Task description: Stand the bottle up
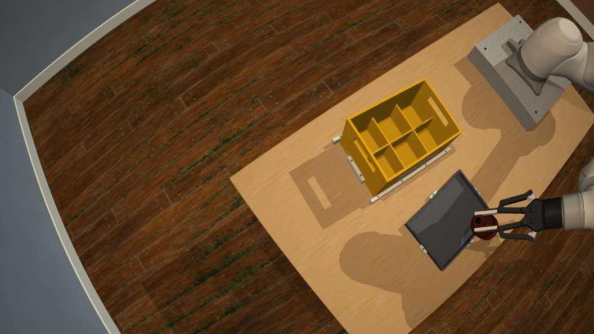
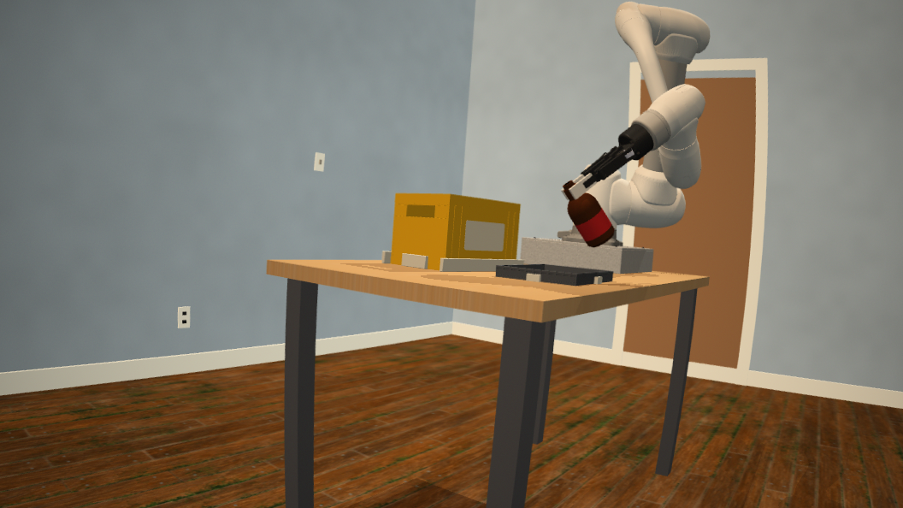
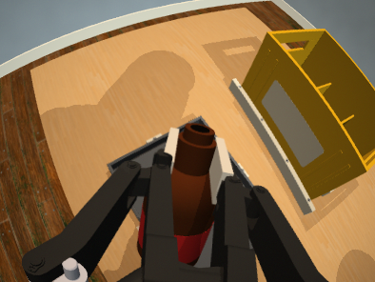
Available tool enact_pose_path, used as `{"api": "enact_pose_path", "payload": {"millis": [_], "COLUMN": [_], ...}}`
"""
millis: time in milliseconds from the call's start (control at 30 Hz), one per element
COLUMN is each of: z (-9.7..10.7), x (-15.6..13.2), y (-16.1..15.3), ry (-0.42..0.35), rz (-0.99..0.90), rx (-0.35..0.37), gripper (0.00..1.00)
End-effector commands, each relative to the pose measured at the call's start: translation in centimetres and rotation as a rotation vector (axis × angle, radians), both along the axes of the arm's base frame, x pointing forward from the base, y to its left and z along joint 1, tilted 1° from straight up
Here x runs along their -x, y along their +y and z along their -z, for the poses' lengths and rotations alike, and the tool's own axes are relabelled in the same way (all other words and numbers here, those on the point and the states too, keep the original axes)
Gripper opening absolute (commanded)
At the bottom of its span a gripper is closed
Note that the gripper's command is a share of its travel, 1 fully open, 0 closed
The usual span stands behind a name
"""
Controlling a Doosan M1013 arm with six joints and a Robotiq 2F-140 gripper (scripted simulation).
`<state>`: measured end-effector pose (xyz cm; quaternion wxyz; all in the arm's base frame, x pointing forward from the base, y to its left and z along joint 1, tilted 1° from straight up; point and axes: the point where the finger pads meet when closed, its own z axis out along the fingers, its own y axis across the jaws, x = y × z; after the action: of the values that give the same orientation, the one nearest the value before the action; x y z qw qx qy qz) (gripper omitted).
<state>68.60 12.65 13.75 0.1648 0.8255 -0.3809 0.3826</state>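
1. Bottle (image 1: pixel 484 225) (image 2: pixel 588 217) (image 3: pixel 192 191), brown with a red label band around its body, is held up off the tray, tilted: in the exterior view its neck points to eleven o'clock and its base to five. Any lettering on the band is too small to tell.

2. Leftmost in the exterior view, the yellow crate (image 1: pixel 388 144) (image 2: pixel 421 233) (image 3: pixel 281 71) sits level on the wooden table (image 1: pixel 270 178) (image 2: pixel 379 271) (image 3: pixel 71 86). It is divided into six compartments, with hand slots in its end walls. A plain grey panel (image 2: pixel 484 235) (image 3: pixel 292 124) marks one long side. A long pale strip (image 1: pixel 411 174) (image 2: pixel 481 264) (image 3: pixel 273 145) runs along its foot on that side.

3. Next comes the dark tray (image 1: pixel 444 220) (image 2: pixel 555 275) (image 3: pixel 140 154), flat on the table, at five o'clock from the crate in the top view. Small pale blocks stand against its edges.

4. Above the tray's three o'clock side in the top view, the gripper (image 1: pixel 484 221) (image 2: pixel 573 189) (image 3: pixel 194 146) is clamped on the bottle's neck, one pale pad on either side.

5. Farther right, the grey base block (image 1: pixel 492 54) (image 2: pixel 581 254) lies at two o'clock from the crate in the top view.
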Motion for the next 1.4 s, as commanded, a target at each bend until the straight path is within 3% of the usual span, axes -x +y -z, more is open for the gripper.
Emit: {"api": "enact_pose_path", "payload": {"millis": [0,500,1367], "z": [0.26,0.33,0.57], "x": [0.33,0.37,0.49], "y": [0.10,0.06,0.14], "ry": [0.001,-0.006,-0.092], "rz": [-0.001,0.001,0.005], "rx": [0.006,0.017,0.121], "gripper": [0.10,0.10,0.10]}}
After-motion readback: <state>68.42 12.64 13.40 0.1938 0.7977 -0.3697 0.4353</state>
